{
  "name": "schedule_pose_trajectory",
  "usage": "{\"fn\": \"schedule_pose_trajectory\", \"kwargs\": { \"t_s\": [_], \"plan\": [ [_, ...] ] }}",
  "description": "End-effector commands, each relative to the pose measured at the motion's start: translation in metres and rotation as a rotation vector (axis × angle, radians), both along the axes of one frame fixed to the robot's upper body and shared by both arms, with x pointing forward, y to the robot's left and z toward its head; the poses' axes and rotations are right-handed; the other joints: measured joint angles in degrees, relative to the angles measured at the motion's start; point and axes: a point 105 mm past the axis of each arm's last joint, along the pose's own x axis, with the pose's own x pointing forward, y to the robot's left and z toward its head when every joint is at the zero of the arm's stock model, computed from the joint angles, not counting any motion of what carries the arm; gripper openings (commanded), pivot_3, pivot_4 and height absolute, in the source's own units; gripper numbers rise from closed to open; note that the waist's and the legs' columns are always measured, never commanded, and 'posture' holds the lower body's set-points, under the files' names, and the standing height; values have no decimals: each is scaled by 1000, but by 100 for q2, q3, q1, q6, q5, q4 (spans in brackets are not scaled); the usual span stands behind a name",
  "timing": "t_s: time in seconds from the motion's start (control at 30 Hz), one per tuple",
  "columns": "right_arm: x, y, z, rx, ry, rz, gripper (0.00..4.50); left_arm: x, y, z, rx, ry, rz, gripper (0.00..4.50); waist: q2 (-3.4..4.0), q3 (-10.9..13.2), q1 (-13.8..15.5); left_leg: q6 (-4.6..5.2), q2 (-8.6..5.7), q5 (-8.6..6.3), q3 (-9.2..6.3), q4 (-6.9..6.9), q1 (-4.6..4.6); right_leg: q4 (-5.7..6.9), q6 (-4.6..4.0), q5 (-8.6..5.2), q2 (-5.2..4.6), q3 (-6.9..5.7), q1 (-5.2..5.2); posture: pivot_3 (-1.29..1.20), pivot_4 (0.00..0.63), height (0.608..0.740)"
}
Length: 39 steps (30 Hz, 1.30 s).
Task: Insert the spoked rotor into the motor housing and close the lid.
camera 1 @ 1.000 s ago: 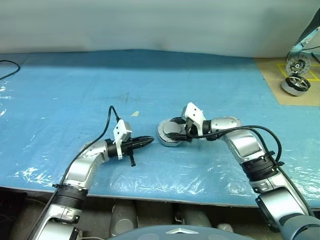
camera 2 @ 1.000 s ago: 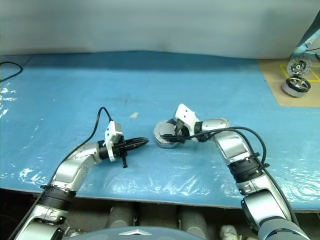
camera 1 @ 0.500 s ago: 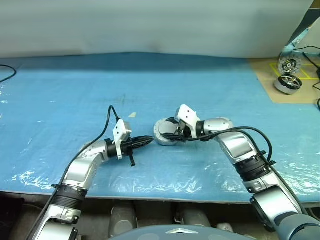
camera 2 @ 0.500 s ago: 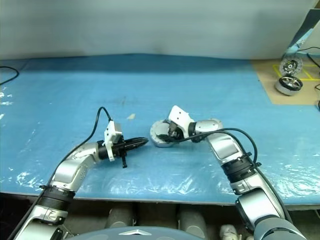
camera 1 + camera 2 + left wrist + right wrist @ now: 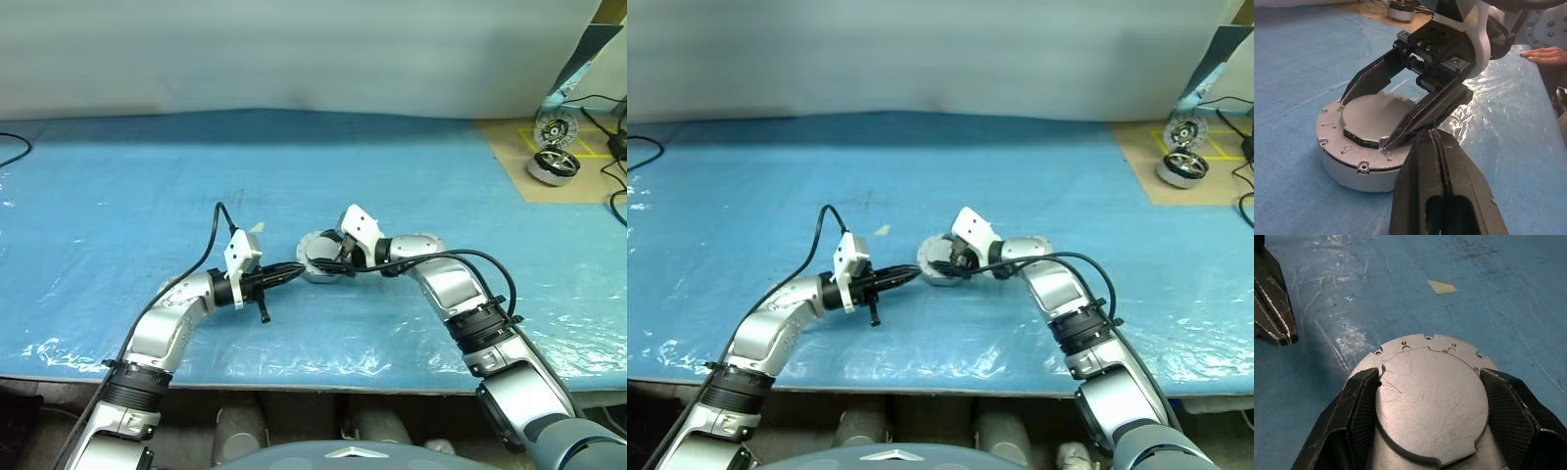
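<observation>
The motor housing (image 5: 1347, 161), a short round silver can, stands on the blue table (image 5: 441, 196) with a flat round lid (image 5: 1432, 401) on top. My right gripper (image 5: 328, 262) reaches over it from the right, its two black fingers (image 5: 1359, 401) pressed against opposite edges of the lid. My left gripper (image 5: 294, 269) is shut with nothing in it and points level at the housing's left side, a short way off; its tip (image 5: 1432, 134) comes near the right gripper's nearer finger. The spoked rotor is hidden.
A brown board (image 5: 578, 181) at the far right carries two larger wheel-like motors (image 5: 551, 166). A scrap of tape (image 5: 257, 227) lies just behind the left gripper. A person's hand (image 5: 1547, 53) rests at the table's edge. Crinkled plastic lines the near edge.
The camera has swung a little. My right gripper has edged slightly left and down onto the lid, closing the gap to the left gripper. Both grippers keep the same opening.
</observation>
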Motion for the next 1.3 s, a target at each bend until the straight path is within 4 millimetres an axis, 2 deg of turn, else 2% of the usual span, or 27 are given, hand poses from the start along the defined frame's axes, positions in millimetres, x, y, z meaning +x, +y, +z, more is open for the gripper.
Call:
{"fn": "schedule_pose_trajectory", "kwargs": {
  "t_s": [0.03, 0.1, 0.2, 0.3, 0.5, 0.53, 0.57, 0.6, 0.63, 0.67, 0.7, 0.73, 0.77, 0.8, 0.83, 0.87, 0.9, 0.93, 0.97, 1.13, 1.3],
  "plan": [
    [-10, -23, -65, -115, 246, -132, 2951, 3, -1, 15, -28, -50, 0, 0, -4, -5, -1, 0, 0, 0, -1, -3, 0, 0, 0, 0, 0, 1, 0, 0, 150, 740],
    [-10, -24, -75, -152, 242, -152, 2951, 4, -2, 15, -28, -51, 1, 0, -13, -19, -4, 0, 0, 0, -2, -14, 5, -3, 0, 0, 0, 7, -3, 0, 150, 740],
    [-5, -25, -80, -155, 252, -194, 2951, 5, -4, 16, -31, -53, 3, 0, -27, -34, -7, 0, -2, 0, -6, -48, 29, -12, 2, -2, 0, 15, -5, 0, 150, 740],
    [-7, -32, -94, -261, 200, -180, 2951, 7, -3, 16, -32, -55, 12, 0, -24, -46, -7, -1, -8, -1, -43, -89, 45, -46, 4, -3, 0, 15, -11, 0, 150, 740],
    [-8, -41, -104, -338, 184, -203, 2951, 12, -1, 16, -32, -63, 41, 0, 41, -49, -36, 0, -17, -3, -115, -141, 106, -233, 24, -17, -4, -82, 35, 0, 150, 740],
    [-7, -43, -104, -349, 187, -216, 2951, 12, -1, 16, -33, -63, 44, 0, 81, -39, -44, 1, -20, -4, -121, -141, 111, -278, 31, -21, -8, -124, 58, 0, 150, 740],
    [-6, -44, -105, -359, 189, -227, 2951, 13, 0, 16, -34, -63, 47, 0, 118, -23, -59, 2, -10, -6, -130, -154, 115, -364, 36, -24, -28, -225, 99, 0, 150, 740],
    [-6, -45, -105, -369, 189, -233, 2951, 13, 0, 17, -36, -63, 49, 0, 201, 15, -86, 2, -3, -8, -146, -178, 123, -433, 38, -25, -64, -337, 142, 0, 150, 740],
    [-5, -46, -106, -384, 187, -236, 2951, 13, 0, 17, -36, -65, 52, 0, 212, 27, -35, 4, 39, -10, -177, -229, 105, -508, 43, -30, -75, -479, 231, 0, 150, 740],
    [-4, -46, -105, -390, 179, -235, 2951, 14, 0, 17, -36, -67, 54, 0, 178, 24, 68, 5, 51, -10, -159, -262, 90, -243, 40, -172, -131, -515, 240, 0, 150, 740],
    [-4, -42, -100, -363, 174, -220, 2951, 15, 0, 18, -38, -69, 59, 0, 25, -40, 306, 7, 83, -10, -52, -263, 76, 181, 1, -283, -158, -467, 221, 0, 150, 740],
    [-4, -38, -94, -324, 174, -202, 2951, 16, 0, 19, -41, -71, 64, 0, -152, -118, 443, 8, 105, -8, 215, -269, 85, 638, -7, -520, -149, -155, 278, 0, 150, 740],
    [-4, -34, -88, -285, 176, -185, 2951, 17, 0, 19, -42, -73, 70, 0, -69, -118, 552, -71, 47, -57, 281, -80, 52, 528, 25, -854, -80, 70, 273, 0, 150, 740],
    [-4, -32, -80, -248, 162, -167, 2951, 18, 0, 20, -45, -73, 76, 0, -1, -134, 599, -76, 1, -61, 119, -22, 29, 517, 21, -856, -53, 103, 275, 0, 150, 740],
    [-2, -30, -74, -224, 146, -154, 2951, 20, 1, 20, -47, -73, 82, 0, 47, -162, 637, -70, -142, -49, -151, 99, 19, 465, 23, -855, 2, 111, 273, 0, 150, 740],
    [-1, -29, -68, -204, 130, -142, 2951, 21, 3, 19, -49, -71, 87, 0, 23, -186, 622, 22, -224, -67, -217, 1, 42, 418, 48, -837, 52, 108, 261, 0, 150, 740],
    [0, -29, -62, -186, 120, -135, 2951, 22, 4, 19, -49, -71, 90, 0, -4, -193, 589, -28, -218, -5, -236, -78, 33, 351, 57, -753, 75, 119, 227, 0, 150, 740],
    [1, -29, -57, -176, 116, -129, 2951, 23, 5, 19, -48, -72, 92, 0, -7, -193, 519, -20, -210, 1, -241, -79, -5, 273, 11, -582, 93, 107, 218, 0, 150, 740],
    [3, -28, -53, -162, 116, -127, 2951, 24, 6, 20, -49, -73, 94, 0, -6, -192, 466, -20, -196, -1, -251, -87, -30, 189, -41, -483, 104, 83, 232, 0, 150, 740],
    [10, -31, -43, -155, 99, -135, 2951, 26, 7, 22, -51, -79, 100, 0, 11, -185, 289, -6, -208, -10, -260, -94, -106, 76, -13, -431, 107, 47, 233, 0, 150, 740],
    [5, -28, -41, -161, 94, -99, 2951, 28, 8, 24, -56, -84, 110, 0, 23, -175, 242, -5, -205, -22, -263, -107, -107, 14, -6, -427, 107, 16, 269, 0, 150, 740]
  ]
}}
